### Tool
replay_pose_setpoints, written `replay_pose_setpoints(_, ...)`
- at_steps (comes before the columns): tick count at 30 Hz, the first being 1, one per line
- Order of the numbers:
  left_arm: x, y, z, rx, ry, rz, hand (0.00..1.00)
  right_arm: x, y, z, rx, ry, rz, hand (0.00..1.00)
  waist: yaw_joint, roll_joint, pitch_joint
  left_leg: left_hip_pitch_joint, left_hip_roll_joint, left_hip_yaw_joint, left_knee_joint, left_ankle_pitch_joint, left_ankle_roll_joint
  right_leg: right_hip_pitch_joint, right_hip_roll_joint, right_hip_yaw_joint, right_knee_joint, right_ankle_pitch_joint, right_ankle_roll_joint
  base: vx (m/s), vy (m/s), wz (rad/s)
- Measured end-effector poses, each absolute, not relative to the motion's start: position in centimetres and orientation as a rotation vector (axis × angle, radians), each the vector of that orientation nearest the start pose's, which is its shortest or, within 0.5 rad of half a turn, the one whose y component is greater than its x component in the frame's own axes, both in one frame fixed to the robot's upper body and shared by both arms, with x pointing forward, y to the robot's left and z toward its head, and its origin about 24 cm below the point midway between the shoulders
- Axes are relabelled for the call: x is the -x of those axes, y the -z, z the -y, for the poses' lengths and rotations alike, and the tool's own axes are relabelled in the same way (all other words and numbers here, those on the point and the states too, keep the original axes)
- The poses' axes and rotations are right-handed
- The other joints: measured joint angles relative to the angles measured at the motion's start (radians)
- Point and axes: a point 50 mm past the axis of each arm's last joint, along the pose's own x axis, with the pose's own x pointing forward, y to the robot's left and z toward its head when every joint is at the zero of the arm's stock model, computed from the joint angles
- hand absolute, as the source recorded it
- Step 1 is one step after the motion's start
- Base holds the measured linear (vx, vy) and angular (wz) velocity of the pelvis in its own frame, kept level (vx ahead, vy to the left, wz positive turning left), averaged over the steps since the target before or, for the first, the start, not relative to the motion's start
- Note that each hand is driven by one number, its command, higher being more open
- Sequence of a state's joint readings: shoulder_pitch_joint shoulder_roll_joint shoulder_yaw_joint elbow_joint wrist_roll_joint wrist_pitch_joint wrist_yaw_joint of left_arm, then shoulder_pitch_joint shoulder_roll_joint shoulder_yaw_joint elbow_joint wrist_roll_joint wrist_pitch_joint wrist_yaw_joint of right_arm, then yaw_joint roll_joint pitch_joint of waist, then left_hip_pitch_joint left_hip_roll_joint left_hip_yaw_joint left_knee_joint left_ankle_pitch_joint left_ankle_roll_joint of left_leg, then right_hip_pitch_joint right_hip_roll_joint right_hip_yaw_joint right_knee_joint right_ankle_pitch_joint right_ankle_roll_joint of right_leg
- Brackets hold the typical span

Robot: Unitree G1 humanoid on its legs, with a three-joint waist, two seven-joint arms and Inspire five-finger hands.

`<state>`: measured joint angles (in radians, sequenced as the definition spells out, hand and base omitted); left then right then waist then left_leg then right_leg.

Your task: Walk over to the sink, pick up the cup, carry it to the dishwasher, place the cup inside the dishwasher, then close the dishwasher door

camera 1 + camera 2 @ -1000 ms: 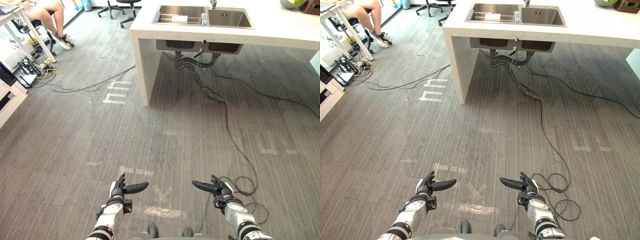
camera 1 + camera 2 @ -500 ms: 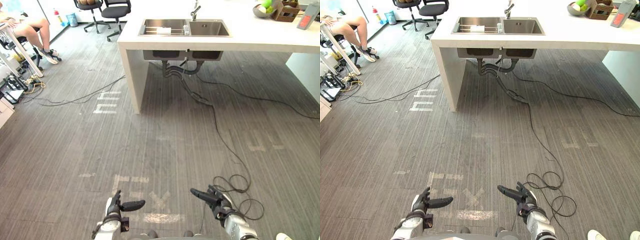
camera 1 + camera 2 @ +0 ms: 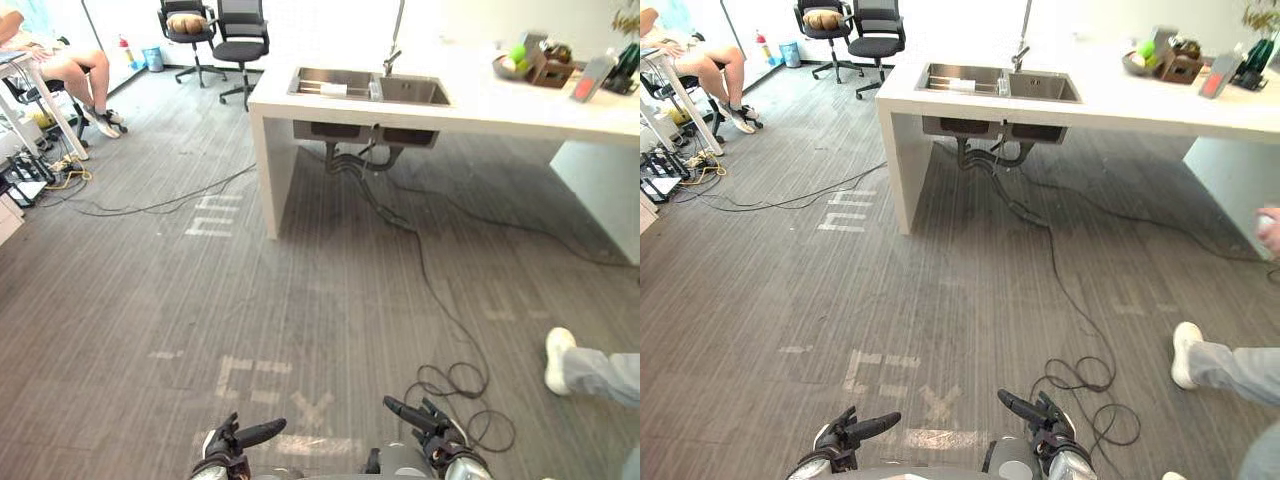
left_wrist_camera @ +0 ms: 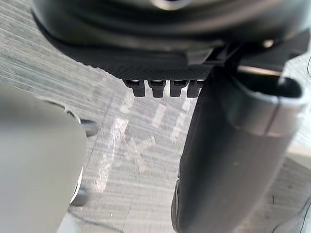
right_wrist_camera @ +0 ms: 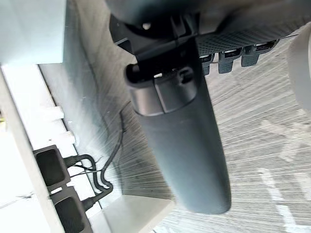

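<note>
Hands open, empty: left hand [image 3: 225,446], right hand [image 3: 432,444]; one sink [image 3: 415,91], two chairs [image 3: 240,36].

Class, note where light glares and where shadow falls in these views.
Left eye view: glare washes out the wall behind the sink and brightens the counter; shadow darkens the floor under it. Right wrist view: the right hand looks dark against the pale grey floor.

Your head cameras look down and forward over the left hand [image 3: 225,443] and right hand [image 3: 432,424] — sharing the floor [image 3: 300,300] and the sink [image 3: 365,86] far beyond them. Each wrist camera stares closely along its own hand.
</note>
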<state>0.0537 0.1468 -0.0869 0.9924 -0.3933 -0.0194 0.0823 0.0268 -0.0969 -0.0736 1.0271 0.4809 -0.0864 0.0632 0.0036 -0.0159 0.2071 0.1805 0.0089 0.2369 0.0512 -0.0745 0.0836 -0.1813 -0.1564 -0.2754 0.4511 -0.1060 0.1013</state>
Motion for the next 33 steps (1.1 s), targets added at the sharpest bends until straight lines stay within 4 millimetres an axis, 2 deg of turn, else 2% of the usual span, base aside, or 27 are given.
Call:
replay_pose_setpoints(2, -12.7, 14.9, -19.9, 0.141, -0.276, -0.992, 1.00, -13.2, 14.7, 19.4, -0.406, 0.314, -0.885, 1.00, -0.002, -0.010, 0.012, -0.008, 0.010, -0.007, 0.036, -0.026, -0.013, -0.002, 0.016, 0.001, -0.201, 0.082, 0.017, 0.11, -0.065, 0.10)
replay_pose_setpoints(3, -13.3, 14.5, -20.1, 0.139, -0.275, -0.967, 1.00, -13.3, 14.7, 19.1, -0.418, 0.305, -0.887, 1.00, -0.002, -0.029, 0.017, -0.012, 0.000, -0.009, 0.061, -0.047, -0.021, -0.001, 0.011, 0.003, -0.325, 0.134, 0.027, 0.14, -0.103, 0.09)
replay_pose_setpoints(4, -14.0, 14.1, -20.2, 0.136, -0.269, -0.942, 1.00, -13.4, 14.6, 18.9, -0.428, 0.294, -0.895, 1.00, -0.002, -0.049, 0.026, -0.014, -0.012, -0.016, 0.097, -0.078, -0.030, -0.008, -0.010, 0.003, -0.370, 0.143, 0.030, 0.18, -0.168, 0.12)
replay_pose_setpoints(6, -14.7, 13.7, -20.2, 0.138, -0.260, -0.917, 1.00, -13.3, 14.7, 19.1, -0.434, 0.286, -0.913, 1.00, -0.002, -0.059, 0.027, -0.009, -0.017, -0.035, 0.143, -0.124, -0.045, -0.010, -0.032, 0.006, -0.368, 0.144, 0.028, 0.24, -0.251, 0.27)
replay_pose_setpoints(7, -15.1, 13.5, -20.1, 0.141, -0.254, -0.896, 1.00, -13.2, 14.7, 19.3, -0.443, 0.284, -0.922, 1.00, 0.001, -0.057, 0.024, -0.009, -0.010, -0.052, 0.163, -0.147, -0.057, -0.010, -0.035, 0.014, -0.350, 0.148, 0.018, 0.27, -0.253, 0.43)
replay_pose_setpoints(9, -15.5, 13.2, -20.0, 0.150, -0.257, -0.869, 1.00, -13.2, 14.7, 19.7, -0.457, 0.295, -0.928, 1.00, 0.003, -0.039, 0.013, -0.022, 0.022, -0.080, 0.187, -0.184, -0.076, -0.030, -0.019, 0.017, -0.295, 0.165, -0.011, 0.36, -0.295, 0.46)
replay_pose_setpoints(10, -14.9, 13.4, -19.7, 0.161, -0.281, -0.877, 1.00, -12.8, 14.9, 20.3, -0.455, 0.308, -0.956, 1.00, -0.007, -0.003, -0.022, -0.024, 0.073, -0.100, 0.180, -0.210, -0.083, -0.054, 0.016, 0.002, -0.215, 0.154, -0.036, 0.58, -0.364, 0.54)
replay_pose_setpoints(11, -14.2, 13.7, -19.7, 0.181, -0.308, -0.887, 1.00, -12.1, 15.1, 20.8, -0.458, 0.323, -0.978, 1.00, -0.013, 0.004, -0.049, -0.030, 0.093, -0.096, 0.255, -0.237, -0.085, -0.056, 0.027, -0.019, -0.194, 0.163, -0.067, 0.44, -0.239, 0.63)
replay_pose_setpoints(12, -14.1, 13.8, -19.4, 0.200, -0.314, -0.883, 1.00, -11.9, 15.1, 21.3, -0.477, 0.350, -0.980, 1.00, -0.018, 0.020, -0.049, -0.089, 0.122, -0.090, 0.453, -0.249, -0.111, -0.053, 0.039, -0.035, -0.170, 0.158, -0.131, 0.44, -0.252, 0.32)
replay_pose_setpoints(13, -13.5, 14.2, -18.3, 0.242, -0.322, -0.898, 1.00, -11.4, 15.1, 22.5, -0.493, 0.399, -0.989, 1.00, -0.011, 0.078, -0.066, -0.192, 0.205, -0.049, 0.722, -0.176, -0.120, -0.025, 0.092, -0.054, -0.177, 0.115, -0.139, 0.54, -0.290, 0.16)
replay_pose_setpoints(14, -13.1, 14.4, -17.8, 0.256, -0.320, -0.911, 1.00, -11.3, 15.1, 23.0, -0.503, 0.415, -0.983, 1.00, -0.007, 0.105, -0.055, -0.258, 0.281, -0.044, 0.894, -0.046, -0.100, 0.050, 0.139, -0.064, -0.232, 0.102, -0.151, 0.65, -0.330, -0.02)
replay_pose_setpoints(15, -13.0, 14.4, -17.6, 0.263, -0.318, -0.914, 1.00, -11.2, 15.1, 23.1, -0.507, 0.421, -0.982, 1.00, -0.003, 0.104, -0.040, -0.289, 0.296, -0.055, 0.971, -0.021, -0.106, 0.088, 0.154, -0.063, -0.251, 0.095, -0.163, 0.66, -0.280, 0.01)
replay_pose_setpoints(16, -13.7, 14.1, -17.5, 0.267, -0.315, -0.879, 1.00, -11.1, 15.1, 23.2, -0.520, 0.437, -0.978, 1.00, -0.001, 0.109, -0.015, -0.350, 0.276, -0.085, 1.081, -0.051, -0.124, 0.160, 0.167, -0.063, -0.275, 0.075, -0.181, 0.50, -0.188, -0.04)
replay_pose_setpoints(17, -14.4, 13.8, -17.6, 0.277, -0.312, -0.859, 1.00, -10.8, 15.2, 23.4, -0.524, 0.455, -0.986, 1.00, 0.009, 0.094, 0.002, -0.400, 0.233, -0.092, 1.085, -0.080, -0.145, 0.217, 0.167, -0.061, -0.290, 0.067, -0.180, 0.46, -0.178, -0.08)
replay_pose_setpoints(18, -14.5, 13.7, -17.6, 0.282, -0.313, -0.852, 1.00, -10.7, 15.3, 23.3, -0.527, 0.455, -0.990, 1.00, 0.012, 0.092, 0.005, -0.417, 0.221, -0.076, 1.052, -0.091, -0.150, 0.244, 0.168, -0.058, -0.300, 0.062, -0.177, 0.44, -0.142, -0.25)
replay_pose_setpoints(20, -14.8, 13.5, -17.3, 0.293, -0.307, -0.835, 1.00, -11.7, 15.0, 23.2, -0.525, 0.443, -0.958, 1.00, 0.022, 0.089, 0.008, -0.447, 0.194, 0.017, 0.742, -0.103, -0.130, 0.319, 0.173, -0.015, -0.355, 0.054, -0.169, 0.43, -0.101, -0.54)
replay_pose_setpoints(21, -15.0, 13.4, -17.2, 0.297, -0.302, -0.826, 1.00, -12.2, 14.8, 23.2, -0.524, 0.438, -0.941, 1.00, 0.029, 0.089, 0.008, -0.449, 0.178, 0.020, 0.625, -0.099, -0.131, 0.326, 0.172, 0.004, -0.368, 0.053, -0.168, 0.39, -0.043, -0.75)
replay_pose_setpoints(22, -15.2, 13.2, -16.8, 0.306, -0.296, -0.814, 1.00, -13.1, 14.4, 23.1, -0.526, 0.430, -0.906, 1.00, 0.038, 0.089, 0.008, -0.444, 0.150, 0.005, 0.389, -0.071, -0.141, 0.340, 0.170, 0.032, -0.389, 0.049, -0.162, 0.27, 0.000, -0.58)
replay_pose_setpoints(23, -15.2, 13.2, -16.6, 0.313, -0.296, -0.810, 1.00, -13.5, 14.2, 23.2, -0.529, 0.431, -0.891, 1.00, 0.039, 0.089, 0.008, -0.438, 0.140, -0.007, 0.277, -0.048, -0.146, 0.349, 0.169, 0.043, -0.397, 0.045, -0.158, 0.33, 0.046, -0.55)
replay_pose_setpoints(24, -15.2, 13.2, -16.3, 0.323, -0.292, -0.810, 1.00, -13.6, 14.2, 23.1, -0.544, 0.441, -0.883, 1.00, 0.039, 0.091, 0.009, -0.419, 0.132, -0.021, 0.098, -0.014, -0.164, 0.376, 0.169, 0.058, -0.410, 0.031, -0.148, 0.38, 0.133, -0.28)
replay_pose_setpoints(25, -15.3, 13.2, -15.9, 0.329, -0.284, -0.806, 1.00, -13.2, 14.3, 23.2, -0.549, 0.447, -0.888, 1.00, 0.038, 0.093, 0.013, -0.415, 0.136, -0.016, 0.038, -0.008, -0.176, 0.413, 0.169, 0.059, -0.412, -0.001, -0.129, 0.38, 0.162, -0.16)
replay_pose_setpoints(27, -15.4, 13.1, -15.9, 0.329, -0.270, -0.793, 1.00, -12.1, 14.7, 23.3, -0.548, 0.462, -0.914, 1.00, 0.037, 0.095, 0.014, -0.400, 0.142, 0.018, 0.041, -0.005, -0.172, 0.447, 0.169, 0.060, -0.389, -0.050, -0.106, 0.39, 0.233, 0.09)
replay_pose_setpoints(28, -15.6, 12.9, -16.1, 0.321, -0.262, -0.776, 1.00, -11.4, 14.9, 23.3, -0.547, 0.470, -0.931, 1.00, 0.036, 0.096, 0.016, -0.384, 0.140, 0.017, 0.030, 0.053, -0.153, 0.457, 0.163, 0.060, -0.347, -0.106, -0.086, 0.40, 0.263, 0.13)
replay_pose_setpoints(29, -15.9, 12.8, -16.3, 0.316, -0.261, -0.762, 1.00, -11.3, 14.9, 23.2, -0.550, 0.470, -0.938, 1.00, 0.038, 0.092, 0.018, -0.383, 0.132, 0.016, 0.036, 0.099, -0.148, 0.456, 0.148, 0.061, -0.321, -0.135, -0.077, 0.40, 0.262, 0.06)
replay_pose_setpoints(30, -16.4, 12.3, -16.7, 0.304, -0.261, -0.725, 1.00, -11.3, 15.0, 23.1, -0.544, 0.458, -0.946, 1.00, 0.043, 0.070, 0.027, -0.398, 0.105, 0.008, 0.073, 0.155, -0.119, 0.448, 0.116, 0.067, -0.287, -0.183, -0.070, 0.37, 0.245, -0.12)
replay_pose_setpoints(32, -17.1, 11.5, -17.1, 0.266, -0.245, -0.671, 1.00, -10.8, 15.3, 23.2, -0.543, 0.473, -0.982, 1.00, 0.072, 0.046, 0.015, -0.477, 0.060, 0.000, 0.226, 0.159, -0.084, 0.429, 0.055, 0.084, -0.260, -0.237, -0.049, 0.35, 0.234, -0.24)
replay_pose_setpoints(33, -17.0, 11.4, -17.4, 0.252, -0.243, -0.667, 1.00, -10.0, 15.6, 23.0, -0.552, 0.489, -1.015, 1.00, 0.079, 0.028, 0.002, -0.478, 0.038, 0.010, 0.240, 0.130, -0.045, 0.437, 0.032, 0.083, -0.245, -0.248, -0.038, 0.53, 0.236, -0.03)
